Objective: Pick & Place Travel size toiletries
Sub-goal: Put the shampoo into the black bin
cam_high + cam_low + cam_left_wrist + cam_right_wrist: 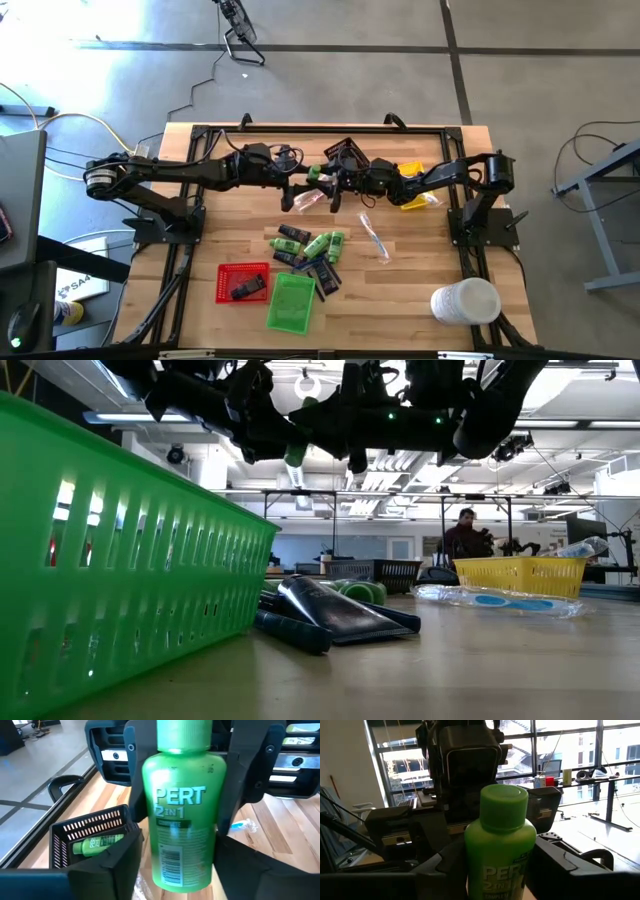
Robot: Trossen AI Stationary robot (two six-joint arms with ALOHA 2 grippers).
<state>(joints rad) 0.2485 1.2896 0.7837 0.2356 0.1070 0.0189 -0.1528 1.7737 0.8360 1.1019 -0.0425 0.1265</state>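
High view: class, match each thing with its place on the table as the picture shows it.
Things:
1 red tray
2 yellow tray
3 white cylinder
4 black tray

Places:
A lower right corner
B top edge, middle
C lower left part
D right of the middle

Pairs: 1-C, 2-D, 3-A, 4-B

Glossy plastic green bottle (182,815) (matt wooden table (400,290)).
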